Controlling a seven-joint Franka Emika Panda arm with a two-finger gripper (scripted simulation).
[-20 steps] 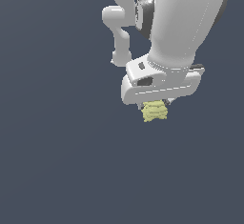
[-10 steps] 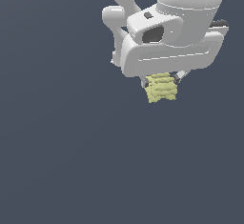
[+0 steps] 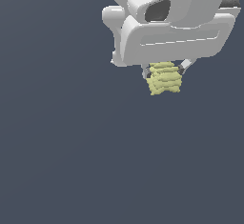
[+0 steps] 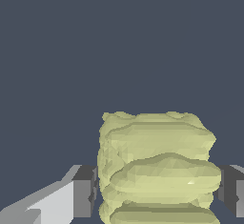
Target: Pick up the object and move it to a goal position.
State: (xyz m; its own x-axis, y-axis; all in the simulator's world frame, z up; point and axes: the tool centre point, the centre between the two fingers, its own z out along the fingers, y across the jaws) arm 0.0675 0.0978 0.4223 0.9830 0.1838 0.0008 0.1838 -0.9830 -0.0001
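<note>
In the exterior view, the white arm (image 3: pixel 167 23) fills the upper part of the picture, toward the exterior view's right. Under its wide white body hangs the pincer (image 3: pixel 163 73), of which only 2 short grey fingers (image 3: pixel 183 67) are visible. Between them sits the object (image 3: pixel 165 78), a small pale yellow-green lump with wavy horizontal ridges. Its upper part is between the fingers and its lower part sticks out below them. The pincer is clamped on this lump, 1 finger on each side. Around it there is only a plain dark blue-grey background, and I cannot tell from this view if any surface is touching the lump from below.

In the wrist view, the lump (image 4: pixel 157 170) is large and close. It has several ridges stacked one over another. The dark grey pads (image 4: pixel 85 192) of the pincer (image 4: pixel 157 192) press on its 2 opposite sides, and no gap is visible between the pads and the lump. Behind it is the same flat dark background.
</note>
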